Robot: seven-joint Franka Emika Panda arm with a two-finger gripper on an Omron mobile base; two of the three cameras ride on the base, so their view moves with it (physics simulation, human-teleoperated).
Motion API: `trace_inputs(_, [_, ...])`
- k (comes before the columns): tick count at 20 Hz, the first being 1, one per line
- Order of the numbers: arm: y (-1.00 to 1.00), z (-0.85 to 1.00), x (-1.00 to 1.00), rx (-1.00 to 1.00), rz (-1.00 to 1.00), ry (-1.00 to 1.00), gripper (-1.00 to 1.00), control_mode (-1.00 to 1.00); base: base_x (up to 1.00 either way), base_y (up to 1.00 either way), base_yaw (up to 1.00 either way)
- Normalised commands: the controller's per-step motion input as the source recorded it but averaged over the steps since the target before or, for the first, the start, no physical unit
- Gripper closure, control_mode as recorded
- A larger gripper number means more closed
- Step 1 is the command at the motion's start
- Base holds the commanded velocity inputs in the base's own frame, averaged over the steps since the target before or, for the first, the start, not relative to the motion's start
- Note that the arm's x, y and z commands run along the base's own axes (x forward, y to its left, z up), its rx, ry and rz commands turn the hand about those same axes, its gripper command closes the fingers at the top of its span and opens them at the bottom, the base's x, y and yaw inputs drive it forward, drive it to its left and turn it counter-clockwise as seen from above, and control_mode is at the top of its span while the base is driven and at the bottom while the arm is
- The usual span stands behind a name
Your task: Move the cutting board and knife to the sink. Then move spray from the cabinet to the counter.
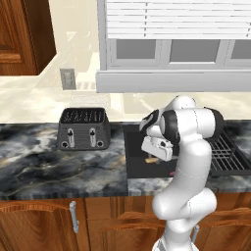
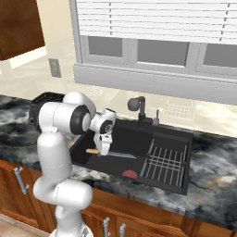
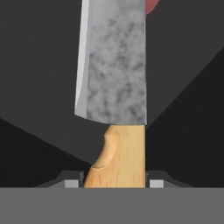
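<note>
Over on the far left there's a reddish-brown cabinet (image 1: 22,37) hanging on the wall, then a pale backsplash with a grey outlet plate (image 1: 67,78) just right of it. Below that the dark marbled surface (image 1: 54,166) runs across, with wooden drawers (image 1: 44,225) and grey bar handles underneath. A black toaster (image 1: 84,129) sits on the surface toward the back, just left of the sink (image 2: 176,134). Above the sink is a big window (image 1: 176,29) with white blinds pulled most of the way down and a chunky grey sill. The sink itself is a dark recessed basin, with a dark faucet (image 2: 139,109) at its far edge, a wire rack (image 2: 164,162) lying in its right half and a small reddish thing (image 2: 129,174) near the front wall, can't tell what it is. The gripper (image 2: 102,150) hangs low inside the left part of the basin, and the fingers (image 3: 72,183) are clamped on the tan handle of the knife (image 3: 114,83), one on each side. The grey mottled blade sticks out to the right over the sink floor, roughly level, whether it touches the bottom I can't make out.
</note>
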Motion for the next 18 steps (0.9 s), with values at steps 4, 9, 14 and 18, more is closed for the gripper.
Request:
trace_inputs(4, [0.0, -0.29, 0.28, 0.0, 0.0, 0.0, 1.0, -1.0, 0.0, 0.0, 0.0])
trace_inputs(9, [0.0, -0.26, 0.23, 0.0, 0.0, 0.0, 1.0, -1.0, 0.0, 0.0, 0.0])
trace_inputs(14, [-0.07, -0.18, 0.12, 0.0, 0.0, 0.0, 1.0, -1.0, 0.0, 0.0, 0.0])
trace_inputs(18, [-0.09, -0.18, 0.1, 0.0, 0.0, 0.0, 1.0, -1.0, 0.0, 0.0, 0.0])
